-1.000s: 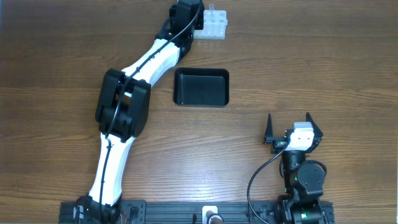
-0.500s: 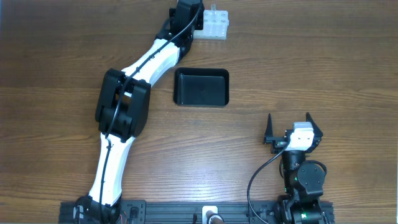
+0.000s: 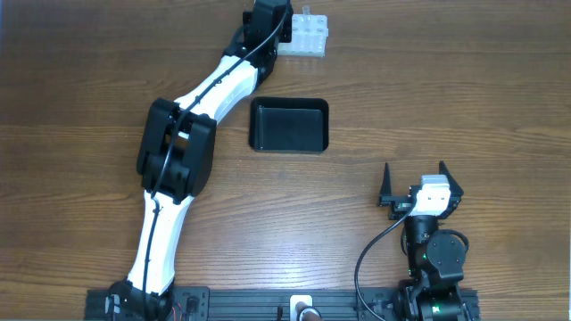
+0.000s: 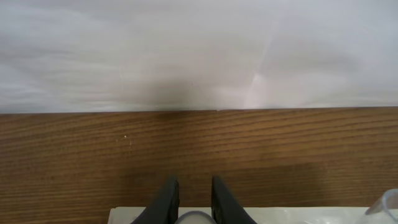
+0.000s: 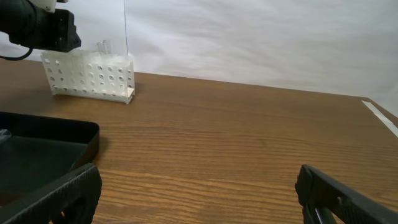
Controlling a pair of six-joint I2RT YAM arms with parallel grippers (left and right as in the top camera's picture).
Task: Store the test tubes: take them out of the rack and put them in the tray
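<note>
A white perforated rack (image 3: 309, 34) stands at the table's far edge, and its side faces the right wrist view (image 5: 90, 77). My left gripper (image 4: 193, 182) is over the rack's top, its fingers close on either side of a clear test tube (image 4: 190, 217) that still sits in the rack. Another tube's rim (image 4: 387, 204) pokes up farther along. The black tray (image 3: 290, 125) lies in the middle of the table, and I can see the end of a clear tube in it. My right gripper (image 3: 416, 178) stands open near its base, holding nothing.
A white backdrop rises right behind the rack, past the table's far edge. The left arm (image 3: 178, 152) stretches diagonally across the left half of the table. Bare wood lies between the tray and my right gripper (image 5: 198, 180).
</note>
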